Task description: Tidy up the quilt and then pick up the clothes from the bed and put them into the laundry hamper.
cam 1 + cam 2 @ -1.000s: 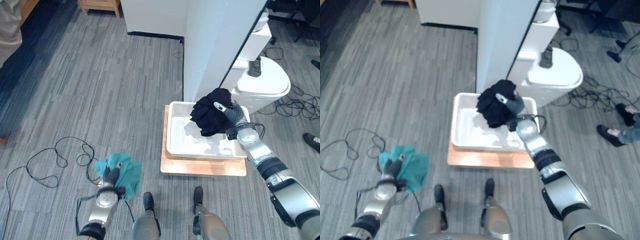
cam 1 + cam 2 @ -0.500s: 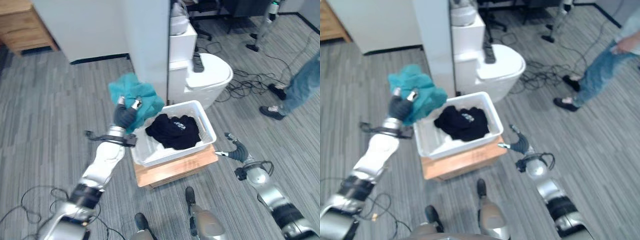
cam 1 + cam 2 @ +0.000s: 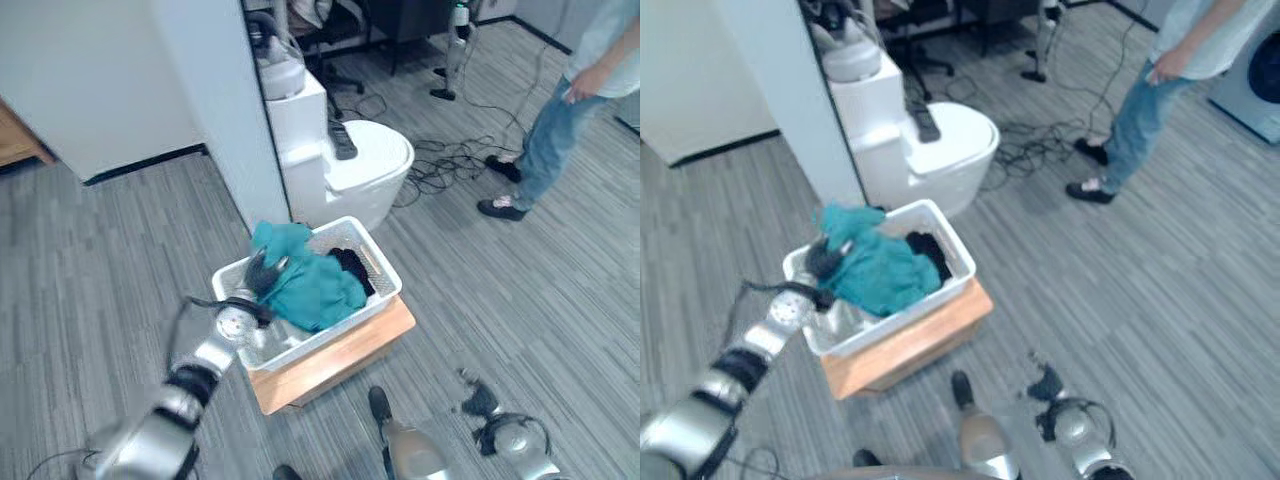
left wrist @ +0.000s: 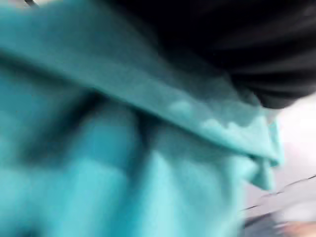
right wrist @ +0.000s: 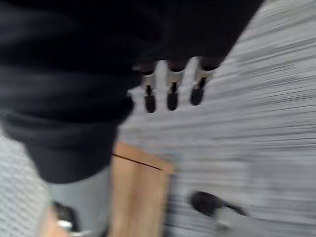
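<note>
The teal garment [image 3: 312,283] lies heaped in the white laundry hamper [image 3: 383,271], which sits on a low wooden platform [image 3: 340,359]; it partly covers a black garment [image 3: 350,264], so both clothes look delivered. The left hand [image 3: 261,274] rests at the teal cloth's edge over the hamper, seemingly letting go, though whether its fingers grip the fabric cannot be told. The left wrist view shows teal folds against the black hand. The right hand [image 5: 170,89] hangs low over the floor, fingers straight and relaxed, holding nothing. A person [image 3: 1155,90] stands well apart
</note>
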Motion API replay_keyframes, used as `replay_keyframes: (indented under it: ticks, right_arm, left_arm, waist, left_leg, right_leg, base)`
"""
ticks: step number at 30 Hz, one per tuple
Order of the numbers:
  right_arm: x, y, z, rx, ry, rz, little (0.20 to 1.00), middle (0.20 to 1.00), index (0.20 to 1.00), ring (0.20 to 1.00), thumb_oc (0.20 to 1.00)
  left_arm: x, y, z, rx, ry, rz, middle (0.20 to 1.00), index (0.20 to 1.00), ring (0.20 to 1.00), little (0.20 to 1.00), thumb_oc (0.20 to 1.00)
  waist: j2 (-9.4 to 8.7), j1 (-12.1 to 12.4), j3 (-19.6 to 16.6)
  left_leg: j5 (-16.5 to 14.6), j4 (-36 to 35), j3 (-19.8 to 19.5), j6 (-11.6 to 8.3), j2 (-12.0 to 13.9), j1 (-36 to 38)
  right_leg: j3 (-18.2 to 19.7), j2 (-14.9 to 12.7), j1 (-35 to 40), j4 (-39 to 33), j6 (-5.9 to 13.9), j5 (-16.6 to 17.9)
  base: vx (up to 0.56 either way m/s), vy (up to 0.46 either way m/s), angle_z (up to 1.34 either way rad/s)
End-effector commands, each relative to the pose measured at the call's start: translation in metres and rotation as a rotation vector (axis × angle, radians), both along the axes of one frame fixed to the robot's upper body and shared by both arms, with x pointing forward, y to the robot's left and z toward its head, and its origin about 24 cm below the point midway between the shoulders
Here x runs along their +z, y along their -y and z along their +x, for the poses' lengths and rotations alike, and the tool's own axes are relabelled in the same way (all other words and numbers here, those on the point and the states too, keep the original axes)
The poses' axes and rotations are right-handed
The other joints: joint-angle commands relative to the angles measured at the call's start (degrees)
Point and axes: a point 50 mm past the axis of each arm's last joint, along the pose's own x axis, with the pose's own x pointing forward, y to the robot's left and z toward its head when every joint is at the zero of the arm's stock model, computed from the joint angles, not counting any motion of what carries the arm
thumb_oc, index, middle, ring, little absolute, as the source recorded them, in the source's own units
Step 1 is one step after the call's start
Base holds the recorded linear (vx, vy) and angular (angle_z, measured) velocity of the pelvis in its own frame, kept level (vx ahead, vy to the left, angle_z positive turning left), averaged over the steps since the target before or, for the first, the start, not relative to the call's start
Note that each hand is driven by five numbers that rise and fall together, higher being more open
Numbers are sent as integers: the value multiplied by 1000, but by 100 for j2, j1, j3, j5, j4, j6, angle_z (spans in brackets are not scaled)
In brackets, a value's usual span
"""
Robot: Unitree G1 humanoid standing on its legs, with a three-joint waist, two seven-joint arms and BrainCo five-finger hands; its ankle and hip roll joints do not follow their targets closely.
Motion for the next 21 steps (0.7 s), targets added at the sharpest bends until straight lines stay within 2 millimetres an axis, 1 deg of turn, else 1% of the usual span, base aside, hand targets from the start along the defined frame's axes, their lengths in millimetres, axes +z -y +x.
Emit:
replay_keyframes:
  ticks: [1, 2, 3, 4, 5, 6, 7, 8, 9, 11, 13, 14, 15, 17, 19, 20, 21]
  right_arm:
    - [5, 9, 19, -148, 40, 76, 1000, 1000, 1000, 1000, 1000]
    - [-22, 14, -18, -271, -132, 65, 1000, 1000, 1000, 1000, 1000]
    - [-22, 14, -18, -271, -132, 65, 1000, 1000, 1000, 1000, 1000]
    - [-33, 11, -37, -330, -213, 78, 1000, 1000, 1000, 1000, 1000]
    - [-33, 11, -38, -330, -213, 77, 1000, 1000, 1000, 1000, 1000]
    - [-40, 9, -53, -348, -279, 83, 1000, 1000, 1000, 1000, 1000]
    - [-42, 8, -59, -350, -302, 89, 1000, 1000, 1000, 1000, 1000]
    - [-42, 8, -60, -350, -302, 89, 1000, 1000, 1000, 1000, 1000]
    - [-43, 8, -64, -358, -322, 86, 1000, 1000, 1000, 1000, 1000]
    - [-46, 7, -70, -353, -349, 75, 1000, 1000, 1000, 1000, 1000]
    - [-46, 7, -70, -353, -349, 75, 1000, 1000, 1000, 1000, 1000]
    - [-48, 5, -75, -330, -378, 58, 1000, 1000, 1000, 1000, 1000]
    - [-48, 3, -75, -314, -382, 49, 1000, 1000, 1000, 1000, 1000]
    - [-48, 0, -72, -294, -377, 47, 1000, 1000, 1000, 1000, 1000]
    - [-46, -3, -64, -273, -350, 45, 1000, 1000, 1000, 1000, 1000]
    - [-42, -6, -50, -244, -302, 38, 1000, 1000, 1000, 1000, 1000]
    - [-42, -6, -50, -244, -302, 38, 1000, 1000, 1000, 1000, 1000]
  left_arm:
    - [73, 4, 41, -11, 220, 26, 1000, 1000, 1000, 1000, 1000]
    - [72, 37, 42, -124, 235, 41, 1000, 1000, 1000, 1000, 1000]
    - [72, 37, 42, -124, 233, 41, 1000, 1000, 1000, 1000, 1000]
    - [64, 56, 37, -173, 248, -1, 1000, 1000, 1000, 1000, 1000]
    - [64, 56, 36, -173, 247, -1, 1000, 1000, 1000, 1000, 1000]
    - [63, 59, 33, -174, 266, -45, 1000, 1000, 1000, 1000, 1000]
    - [65, 58, 31, -179, 280, -55, 1000, 1000, 1000, 1000, 1000]
    - [65, 58, 31, -178, 279, -55, 1000, 1000, 1000, 1000, 1000]
    - [68, 59, 31, -180, 298, -64, 1000, 1000, 1000, 1000, 1000]
    - [70, 54, 28, -151, 323, -96, 1000, 1000, 1000, 1000, 1000]
    - [70, 54, 28, -151, 323, -96, 1000, 1000, 1000, 1000, 1000]
    - [65, 39, 18, -68, 354, -252, 1000, 1000, 1000, 1000, 1000]
    - [60, 33, 13, -46, 344, -281, 1000, 1000, 1000, 1000, 1000]
    - [47, 24, 2, -21, 311, -280, 1000, 1000, 1000, 1000, 1000]
    - [26, 12, -14, 25, 252, -251, 1000, 1000, 1000, 1000, 1000]
    - [-3, -4, -36, 145, 170, -306, 1000, 1000, 1000, 1000, 1000]
    - [-3, -4, -36, 146, 170, -306, 1000, 1000, 1000, 1000, 1000]
  waist:
    - [351, -152, 464]
    - [427, 7, 441]
    - [428, 6, 438]
    - [426, 79, 436]
    - [425, 76, 437]
    - [422, 114, 430]
    - [430, 146, 417]
    - [428, 140, 420]
    - [432, 179, 398]
    - [423, 240, 353]
    - [423, 239, 354]
    - [361, 395, 280]
    - [351, 424, 249]
    - [331, 517, 196]
    - [301, 618, 146]
    - [266, 724, 94]
    - [266, 719, 92]
  left_leg:
    - [-306, 19, 41, -149, 148, 186]
    - [-349, 19, -67, -96, 124, 184]
    - [-352, 19, -70, -95, 124, 186]
    - [-356, 19, -151, -83, 121, 250]
    - [-357, 19, -154, -84, 121, 254]
    - [-364, 19, -192, -84, 124, 318]
    - [-375, 19, -216, -82, 121, 362]
    - [-376, 19, -219, -82, 121, 369]
    - [-383, 19, -240, -79, 126, 401]
    - [-395, 19, -311, -76, 125, 451]
    - [-395, 19, -312, -76, 125, 451]
    - [-253, 19, -365, -46, 166, 427]
    - [-250, 19, -409, -45, 178, 430]
    - [-254, 19, -478, -37, 183, 445]
    - [-248, 19, -532, -32, 193, 460]
    - [-248, 19, -589, -22, 202, 461]
    - [-247, 19, -592, -22, 202, 459]
  right_leg:
    - [144, -497, -56, 34, 862, -396]
    - [64, -528, 17, 28, 838, -439]
    - [60, -529, 21, 28, 839, -441]
    - [-4, -554, 135, 26, 821, -474]
    - [-7, -554, 142, 25, 821, -475]
    - [-49, -576, 267, 24, 811, -497]
    - [-71, -585, 334, 24, 806, -510]
    - [-75, -586, 344, 24, 806, -512]
    - [-113, -606, 407, 24, 799, -523]
    - [-186, -620, 541, 24, 790, -550]
    - [-188, -620, 542, 24, 790, -551]
    - [-283, -602, 630, 24, 720, -473]
    - [-330, -604, 679, 24, 711, -487]
    - [-395, -601, 759, 24, 699, -511]
    - [-462, -603, 832, 24, 688, -531]
    - [-516, -588, 886, 24, 672, -545]
    - [-519, -588, 887, 24, 672, -545]
  base:
    - [-17, 9, -26]
    - [4, -8, -21]
    - [16, -45, -14]
    - [8, -25, 3]
    - [15, -31, 11]
    - [21, 1, 13]
    - [21, 1, 17]
    - [23, 6, 12]
    - [12, -1, 8]
    - [16, -3, 28]
    - [-37, -38, 36]
    - [-87, -71, 16]
    - [-85, -69, 8]
    - [6, 10, 26]
    - [15, 15, 32]
    - [9, 11, 12]
    - [-4, 48, 14]
